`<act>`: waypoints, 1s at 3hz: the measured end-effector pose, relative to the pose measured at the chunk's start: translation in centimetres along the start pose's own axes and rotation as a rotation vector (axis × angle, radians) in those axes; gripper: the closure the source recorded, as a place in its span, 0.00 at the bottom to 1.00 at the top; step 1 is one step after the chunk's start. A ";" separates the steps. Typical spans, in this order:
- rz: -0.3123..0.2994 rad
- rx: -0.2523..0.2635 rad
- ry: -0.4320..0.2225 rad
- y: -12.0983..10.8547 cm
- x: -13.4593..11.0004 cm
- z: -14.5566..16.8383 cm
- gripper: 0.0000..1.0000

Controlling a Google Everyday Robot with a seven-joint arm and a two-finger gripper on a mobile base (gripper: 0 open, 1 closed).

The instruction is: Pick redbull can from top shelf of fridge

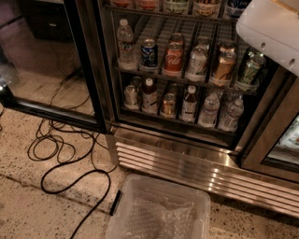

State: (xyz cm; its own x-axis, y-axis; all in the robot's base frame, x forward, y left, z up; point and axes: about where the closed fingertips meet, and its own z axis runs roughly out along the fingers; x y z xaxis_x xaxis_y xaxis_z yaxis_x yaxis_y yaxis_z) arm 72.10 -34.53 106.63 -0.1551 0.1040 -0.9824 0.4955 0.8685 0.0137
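Note:
The fridge stands open, its black-framed glass door swung out to the left. Two lower wire racks hold bottles and cans, among them a blue can and a red cola can. Only the bottoms of drinks on a higher rack show along the picture's top edge. The top shelf and the redbull can are out of view. A white housing of my arm fills the top right corner. My gripper is not in view.
A clear plastic bin lined with bubble wrap sits on the speckled floor in front of the louvred base. Black cables loop across the floor at the left, below the open door. A second glass door is at the right.

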 end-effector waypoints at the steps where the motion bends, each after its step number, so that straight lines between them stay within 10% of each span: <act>1: -0.009 0.008 -0.018 0.0 -0.4 0.6 0.42; 3: -0.019 0.015 -0.049 0.6 -1.2 2.1 0.43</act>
State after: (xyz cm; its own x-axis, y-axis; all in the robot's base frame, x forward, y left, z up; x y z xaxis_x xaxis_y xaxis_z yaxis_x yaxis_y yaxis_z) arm 74.42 -35.13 107.42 -0.1232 0.0634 -0.9903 0.5053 0.8629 -0.0076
